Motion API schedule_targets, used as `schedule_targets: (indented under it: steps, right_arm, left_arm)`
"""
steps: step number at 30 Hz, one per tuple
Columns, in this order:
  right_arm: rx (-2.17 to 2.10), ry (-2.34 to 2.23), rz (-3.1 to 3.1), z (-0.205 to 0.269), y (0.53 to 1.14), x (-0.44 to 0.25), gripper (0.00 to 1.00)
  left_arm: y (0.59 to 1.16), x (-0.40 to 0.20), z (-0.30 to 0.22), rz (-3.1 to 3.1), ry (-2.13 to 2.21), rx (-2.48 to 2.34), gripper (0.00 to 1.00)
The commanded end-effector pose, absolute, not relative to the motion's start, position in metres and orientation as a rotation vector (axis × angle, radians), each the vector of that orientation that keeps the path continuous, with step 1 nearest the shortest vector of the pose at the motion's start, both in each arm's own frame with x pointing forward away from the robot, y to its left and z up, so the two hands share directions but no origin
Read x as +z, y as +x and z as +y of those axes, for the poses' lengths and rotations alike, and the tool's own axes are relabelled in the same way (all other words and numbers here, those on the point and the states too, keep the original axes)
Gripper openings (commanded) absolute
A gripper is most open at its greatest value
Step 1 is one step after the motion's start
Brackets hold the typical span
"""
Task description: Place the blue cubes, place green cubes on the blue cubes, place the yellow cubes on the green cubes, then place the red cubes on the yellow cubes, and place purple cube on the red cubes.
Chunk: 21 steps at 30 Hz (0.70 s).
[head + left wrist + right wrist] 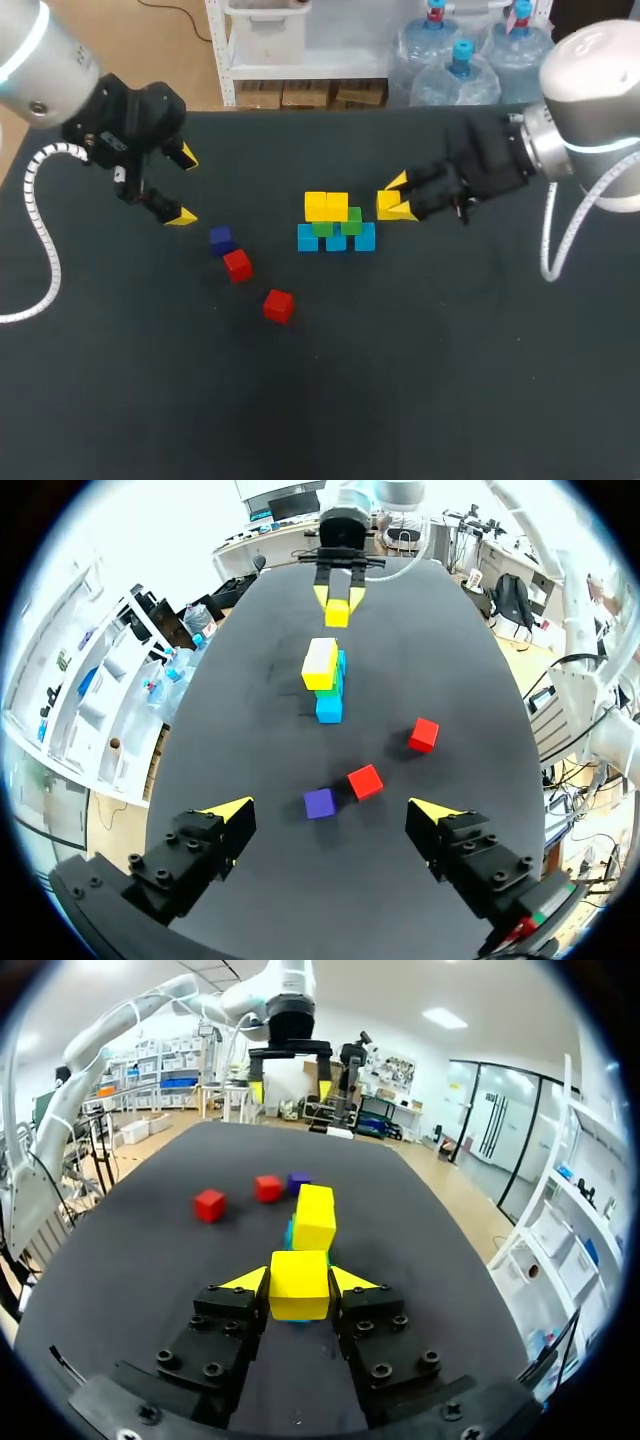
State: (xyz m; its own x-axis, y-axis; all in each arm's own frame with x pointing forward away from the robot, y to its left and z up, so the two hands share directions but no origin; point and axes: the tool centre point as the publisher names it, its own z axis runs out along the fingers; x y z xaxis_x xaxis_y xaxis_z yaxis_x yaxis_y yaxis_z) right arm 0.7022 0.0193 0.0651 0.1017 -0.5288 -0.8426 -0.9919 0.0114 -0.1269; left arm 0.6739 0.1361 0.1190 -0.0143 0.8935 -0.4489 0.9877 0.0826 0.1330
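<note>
Stack (335,222) of blue, green, yellow cubes nearer desk (400,400) far edge. Right tool (398,198) clamped on yellow cube (387,204) just beside stack. Left tool (185,187) open, toward far-left corner. Purple cube (221,240), red cubes (238,265) loose between.

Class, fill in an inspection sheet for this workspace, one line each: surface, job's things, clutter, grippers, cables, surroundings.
Surface: black table, bare apart from the cubes.
Job's things: three blue cubes in a row, two green cubes on them, two yellow cubes on top. A third yellow cube is held beside the stack. Two red cubes and one purple cube lie loose on the table.
Clutter: nothing seen.
Grippers: left gripper open and empty; right gripper shut on the third yellow cube.
Cables: white coiled cable hanging from the left arm; white cable loop at the right arm.
Surroundings: nothing seen reaching over the table.
</note>
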Motion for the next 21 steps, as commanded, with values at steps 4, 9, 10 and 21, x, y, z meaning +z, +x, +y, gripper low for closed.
schedule_targets:
  steps: [4,9,10,21]
  right_arm:
    - [0.791,-1.595,1.531,0.026,0.711,0.064,0.00]
    - [0.805,-1.593,1.546,0.031,0.710,0.066,0.00]
    - [0.806,-1.592,1.547,0.032,0.710,0.067,0.00]
    - [0.808,-1.610,1.563,0.036,0.709,0.069,0.00]
  left_arm:
    - [0.674,0.118,0.137,1.945,1.855,-0.308,1.00]
    - [0.674,0.118,0.137,1.945,1.855,-0.308,1.00]
    - [0.674,0.118,0.137,1.945,1.855,-0.308,1.00]
    - [0.674,0.118,0.137,1.945,1.855,-0.308,1.00]
